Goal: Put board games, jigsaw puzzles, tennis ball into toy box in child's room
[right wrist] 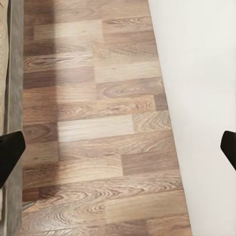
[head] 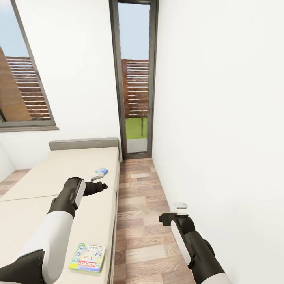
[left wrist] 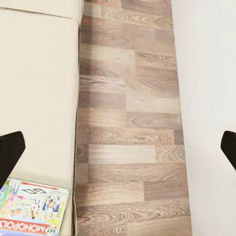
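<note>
Two board games lie on the beige bed [head: 47,177]. A small blue one [head: 101,172] sits near the bed's right edge, just beyond my left gripper [head: 101,186], which hovers over the mattress. A green and white "Monopoly" box [head: 87,257] lies nearer me by the same edge; it also appears at the corner of the left wrist view [left wrist: 32,209]. My left gripper [left wrist: 118,150] is open and holds nothing. My right gripper [head: 163,218] hangs over the wood floor, also open [right wrist: 118,150] and holding nothing. The table, toy box, jigsaw puzzles and tennis ball are out of view.
A narrow strip of wood-plank floor [head: 138,205] runs between the bed and the white right wall [head: 221,138]. A tall narrow window [head: 135,79] closes the far end. A small white part of my right gripper shows against the wall.
</note>
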You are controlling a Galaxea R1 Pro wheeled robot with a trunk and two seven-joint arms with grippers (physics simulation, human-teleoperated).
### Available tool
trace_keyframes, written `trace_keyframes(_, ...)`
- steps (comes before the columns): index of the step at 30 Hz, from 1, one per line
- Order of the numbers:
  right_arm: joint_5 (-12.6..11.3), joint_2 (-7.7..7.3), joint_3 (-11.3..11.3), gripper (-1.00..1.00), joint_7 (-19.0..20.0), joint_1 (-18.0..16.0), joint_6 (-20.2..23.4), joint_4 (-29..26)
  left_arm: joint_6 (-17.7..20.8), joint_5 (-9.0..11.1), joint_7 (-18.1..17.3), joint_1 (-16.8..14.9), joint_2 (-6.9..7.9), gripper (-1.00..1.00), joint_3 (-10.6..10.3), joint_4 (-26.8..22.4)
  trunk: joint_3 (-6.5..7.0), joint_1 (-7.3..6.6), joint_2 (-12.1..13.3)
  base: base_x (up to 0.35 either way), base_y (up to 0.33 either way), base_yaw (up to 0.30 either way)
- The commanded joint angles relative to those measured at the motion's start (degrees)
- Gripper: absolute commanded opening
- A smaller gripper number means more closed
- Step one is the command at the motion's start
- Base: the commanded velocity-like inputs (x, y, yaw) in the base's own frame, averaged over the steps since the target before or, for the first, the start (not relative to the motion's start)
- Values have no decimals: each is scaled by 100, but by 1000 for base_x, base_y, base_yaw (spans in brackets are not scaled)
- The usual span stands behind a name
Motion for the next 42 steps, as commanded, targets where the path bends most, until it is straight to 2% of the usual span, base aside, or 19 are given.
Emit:
trace_keyframes(1,-60,0,10,100,-57,-6,17,-6,23,-53,-50,-7,-7,100,31,-7,-14,4,-14,3,133,-1)
trace_keyframes(35,-65,-6,2,100,-59,-6,17,-5,3,-53,-52,20,-10,100,31,-7,-14,4,-14,-37,80,0)
trace_keyframes(40,-66,9,0,100,-59,-6,17,-6,-57,-60,-43,32,0,100,31,96,-14,4,-14,-3,3,0)
trace_keyframes(42,-63,19,-4,100,-61,-6,17,-6,-85,-61,-25,35,13,100,31,283,-17,4,-14,-1,1,0)
